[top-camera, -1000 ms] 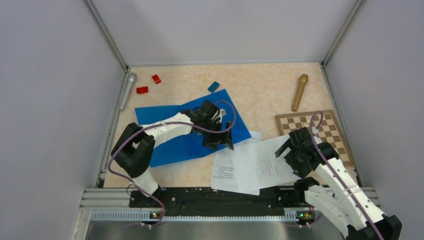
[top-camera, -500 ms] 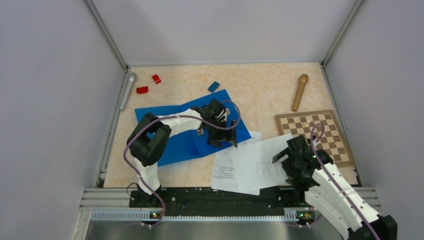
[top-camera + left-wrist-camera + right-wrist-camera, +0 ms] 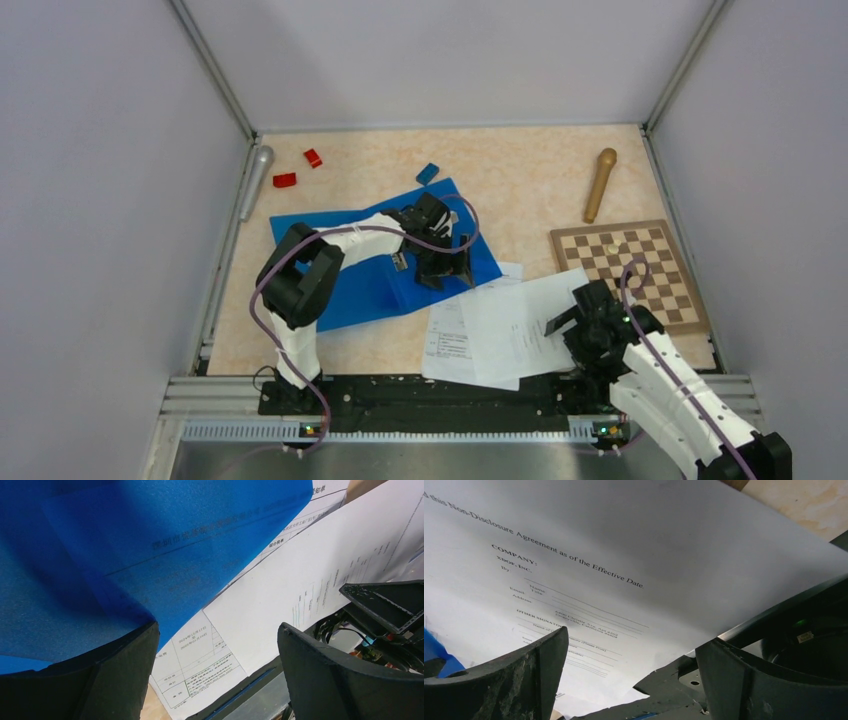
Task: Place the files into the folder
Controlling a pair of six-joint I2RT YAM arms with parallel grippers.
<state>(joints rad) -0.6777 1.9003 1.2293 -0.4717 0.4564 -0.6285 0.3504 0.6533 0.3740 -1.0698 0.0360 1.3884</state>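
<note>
The blue folder (image 3: 345,275) lies flat at the table's left centre. Its near right corner overlaps the files (image 3: 500,325), white printed sheets fanned out by the front edge. My left gripper (image 3: 447,268) is open and empty over that folder corner. In the left wrist view the gripper (image 3: 215,680) frames the folder (image 3: 125,545), through which print shows, and the files (image 3: 310,575). My right gripper (image 3: 570,325) is open and empty, low over the right edge of the files. In the right wrist view the gripper (image 3: 631,680) frames a text sheet (image 3: 634,555).
A chessboard (image 3: 650,262) lies right of the files, with a wooden pestle (image 3: 600,185) behind it. A small blue block (image 3: 428,173), two red blocks (image 3: 285,180) and a silver cylinder (image 3: 256,180) lie at the back left. The black front rail (image 3: 420,390) borders the files.
My left arm's elbow swung in and its gripper moved lower over the folder corner. My right gripper moved nearer and lower over the files' right edge.
</note>
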